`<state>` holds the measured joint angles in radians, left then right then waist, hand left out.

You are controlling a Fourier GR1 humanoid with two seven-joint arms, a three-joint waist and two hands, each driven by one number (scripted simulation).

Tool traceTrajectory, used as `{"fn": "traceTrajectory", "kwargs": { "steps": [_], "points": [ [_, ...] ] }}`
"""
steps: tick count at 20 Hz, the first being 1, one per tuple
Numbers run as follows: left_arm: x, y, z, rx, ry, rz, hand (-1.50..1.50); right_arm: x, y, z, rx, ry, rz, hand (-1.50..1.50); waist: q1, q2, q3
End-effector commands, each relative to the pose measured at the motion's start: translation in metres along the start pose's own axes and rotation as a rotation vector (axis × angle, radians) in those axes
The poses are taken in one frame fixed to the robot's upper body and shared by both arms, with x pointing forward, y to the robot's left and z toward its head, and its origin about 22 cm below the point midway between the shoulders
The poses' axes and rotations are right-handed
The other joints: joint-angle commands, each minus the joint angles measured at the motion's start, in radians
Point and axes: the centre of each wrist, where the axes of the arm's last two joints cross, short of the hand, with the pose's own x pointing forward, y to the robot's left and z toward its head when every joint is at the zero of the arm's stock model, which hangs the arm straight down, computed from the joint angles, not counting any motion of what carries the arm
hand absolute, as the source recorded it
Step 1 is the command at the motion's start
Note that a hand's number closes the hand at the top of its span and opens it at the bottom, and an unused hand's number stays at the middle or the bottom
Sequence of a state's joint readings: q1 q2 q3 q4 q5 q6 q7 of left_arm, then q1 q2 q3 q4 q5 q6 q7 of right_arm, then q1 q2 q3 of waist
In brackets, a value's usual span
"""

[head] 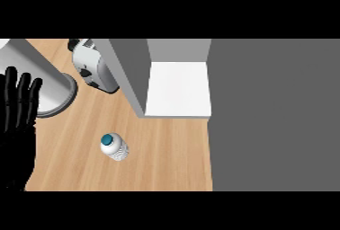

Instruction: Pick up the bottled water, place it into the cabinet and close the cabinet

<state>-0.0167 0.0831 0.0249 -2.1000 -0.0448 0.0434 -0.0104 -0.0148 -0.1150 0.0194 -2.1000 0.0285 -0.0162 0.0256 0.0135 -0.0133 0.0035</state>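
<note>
- On wood counter [166,152]: open cabinet [178,90] at back, white shelf bare.
- Left hand [16,112] at left edge, fingers straight, resting; right hand unseen.
- Bottled water [115,147] upright, front of cabinet, untouched.
- Risk: tipping bottle on approach; toaster [93,65] crowds cabinet's left wall.

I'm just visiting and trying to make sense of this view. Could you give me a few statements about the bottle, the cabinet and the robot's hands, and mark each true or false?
1. The bottled water stands on the wooden counter. True.
2. The bottled water is already inside the cabinet. False: it is on the counter, in front of the cabinet's open side.
3. The left hand is open, fingers up, at the view's left edge. True.
4. The left hand is holding the bottled water. False: it is apart from the bottle and holds nothing.
5. The right hand is reaching into the cabinet. False: no right hand shows in this view.
</note>
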Motion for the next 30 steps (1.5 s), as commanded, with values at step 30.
{"fn": "traceTrajectory", "kwargs": {
  "steps": [30],
  "points": [
    [0.018,-0.064,0.082,0.208,0.409,0.022,-1.5,0.086,-0.017,0.109,0.099,0.235,-0.247,-1.5,-0.023,0.01,-0.004]
  ]
}}
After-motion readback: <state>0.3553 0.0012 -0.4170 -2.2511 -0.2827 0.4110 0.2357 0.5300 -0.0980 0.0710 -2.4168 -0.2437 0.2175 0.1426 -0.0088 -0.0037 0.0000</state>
